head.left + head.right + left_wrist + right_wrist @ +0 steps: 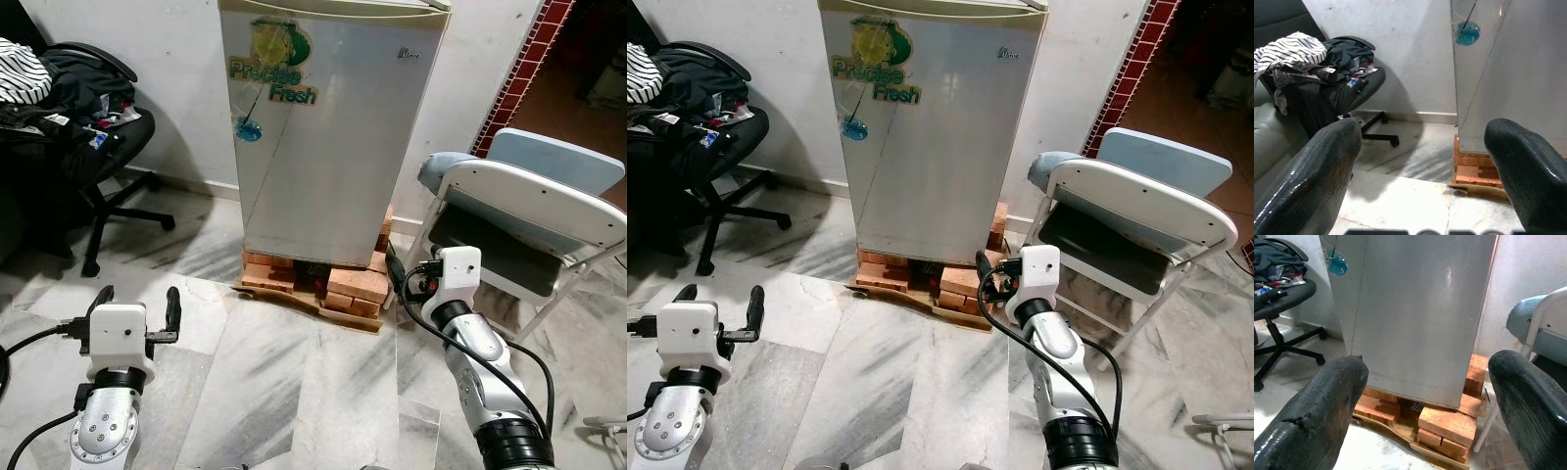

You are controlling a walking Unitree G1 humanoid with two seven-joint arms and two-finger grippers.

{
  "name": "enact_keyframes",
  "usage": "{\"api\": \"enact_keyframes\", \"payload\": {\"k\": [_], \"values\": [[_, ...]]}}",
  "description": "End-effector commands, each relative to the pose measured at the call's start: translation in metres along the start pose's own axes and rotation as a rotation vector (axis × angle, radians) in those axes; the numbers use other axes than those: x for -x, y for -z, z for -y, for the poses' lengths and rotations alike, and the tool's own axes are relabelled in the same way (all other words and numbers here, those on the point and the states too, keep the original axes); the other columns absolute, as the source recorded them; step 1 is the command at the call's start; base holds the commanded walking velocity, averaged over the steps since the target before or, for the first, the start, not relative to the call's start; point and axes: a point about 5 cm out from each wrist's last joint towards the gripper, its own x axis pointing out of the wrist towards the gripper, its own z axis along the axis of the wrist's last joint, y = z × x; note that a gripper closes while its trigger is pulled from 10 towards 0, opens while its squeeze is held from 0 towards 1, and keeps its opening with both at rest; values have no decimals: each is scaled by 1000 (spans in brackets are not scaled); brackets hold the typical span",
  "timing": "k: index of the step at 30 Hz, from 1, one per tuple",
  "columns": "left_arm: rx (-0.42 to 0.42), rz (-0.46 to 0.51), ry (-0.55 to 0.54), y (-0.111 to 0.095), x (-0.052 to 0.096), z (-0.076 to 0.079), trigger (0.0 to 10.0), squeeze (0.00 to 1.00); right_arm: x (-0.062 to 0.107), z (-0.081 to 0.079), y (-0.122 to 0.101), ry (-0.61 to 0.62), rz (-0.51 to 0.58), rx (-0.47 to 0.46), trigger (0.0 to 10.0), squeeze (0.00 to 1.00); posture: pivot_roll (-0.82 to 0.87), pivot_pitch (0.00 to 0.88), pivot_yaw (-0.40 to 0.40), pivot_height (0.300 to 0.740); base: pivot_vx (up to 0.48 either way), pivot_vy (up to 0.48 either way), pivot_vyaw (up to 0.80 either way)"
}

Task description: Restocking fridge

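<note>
The small silver single-door fridge [328, 137] stands shut against the white wall [147, 78], raised off the floor on a stack of red-orange bricks [355, 286] that sit on a thin wooden board [304, 299]. Its door carries a green and yellow "Precise Fresh" sticker [274, 64] near the top left corner and a small round blue tag [249, 128] hanging just below it.

The right gripper [1425, 396] is held out low in front of the fridge's lower right corner, released, its two black fingers [1312, 416] spread wide with nothing between them; the bricks and the foot of the door show through the gap. The left gripper [135, 304] is raised over the grey-veined marble floor [294, 382] to the left of the fridge, also released and empty, its fingers [1308, 171] well apart, facing the wall between fridge and chair.

Just beside the fridge on the right stands a white metal folding chair [534, 215] with a pale blue back, a blue-grey rounded object [436, 171] behind it. Well to the left, a black swivel office chair [108, 166] is heaped with dark clothing and a black-and-white striped garment [20, 73]. A strip of red tiles [514, 83] runs up the wall at the right.
</note>
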Motion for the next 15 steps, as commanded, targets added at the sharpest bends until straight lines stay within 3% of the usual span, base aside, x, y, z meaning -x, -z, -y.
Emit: {"api": "enact_keyframes", "payload": {"k": [1,15], "values": [[0,4,8,-1,-1,2,10000,0,-3,0,-10,1,36,5,10000,0,84,0,-29,740,0,0,0],[-4,8,13,-2,-3,3,10000,0,-4,-1,-10,1,38,4,10000,0,86,0,-27,740,0,0,0]]}}
